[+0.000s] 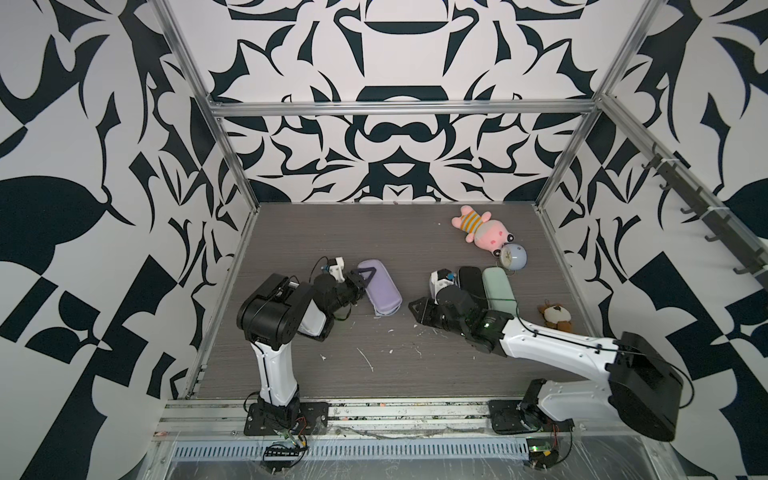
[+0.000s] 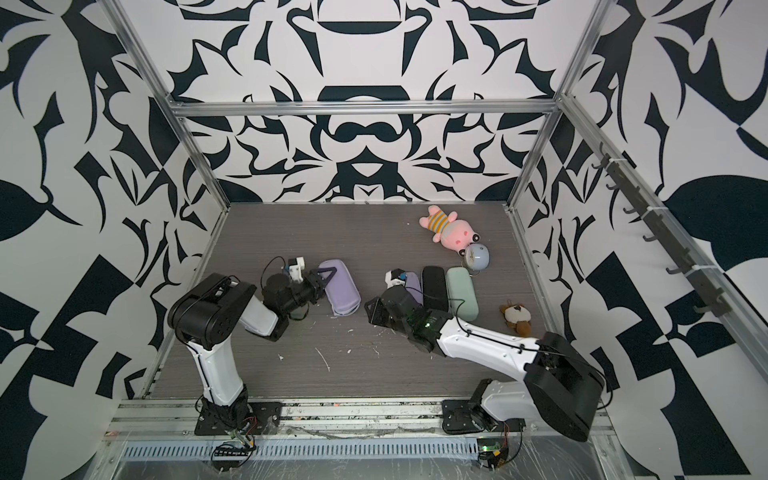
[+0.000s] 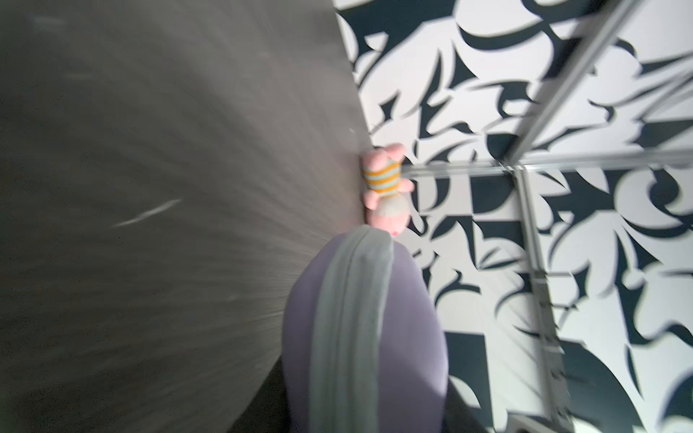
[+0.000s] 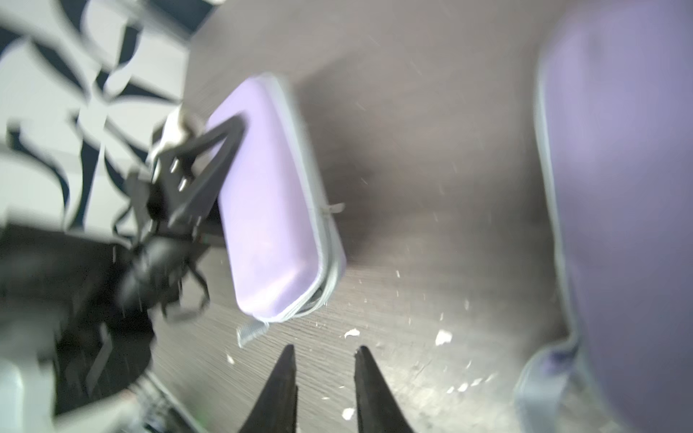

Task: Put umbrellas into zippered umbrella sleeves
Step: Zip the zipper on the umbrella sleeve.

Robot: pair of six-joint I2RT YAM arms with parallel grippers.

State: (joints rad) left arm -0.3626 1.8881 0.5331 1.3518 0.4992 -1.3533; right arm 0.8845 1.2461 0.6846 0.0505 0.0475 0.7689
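Black-and-white patterned walls close in a grey wood-grain table (image 1: pixel 374 232). Left of centre, the left tool (image 1: pixel 369 277) grasps a lilac sleeve (image 1: pixel 380 293) near its far end, one finger lying over the top shell. The right tool (image 4: pixel 324 356) is released, jaws apart around nothing, beside a row of three touching cases: a second lilac sleeve (image 2: pixel 413 284), a black sleeve (image 1: pixel 471 282) and a mint sleeve (image 1: pixel 498 291). Behind the row lie a pink plush (image 1: pixel 482 230) and a pale-blue clock (image 1: pixel 514 255).
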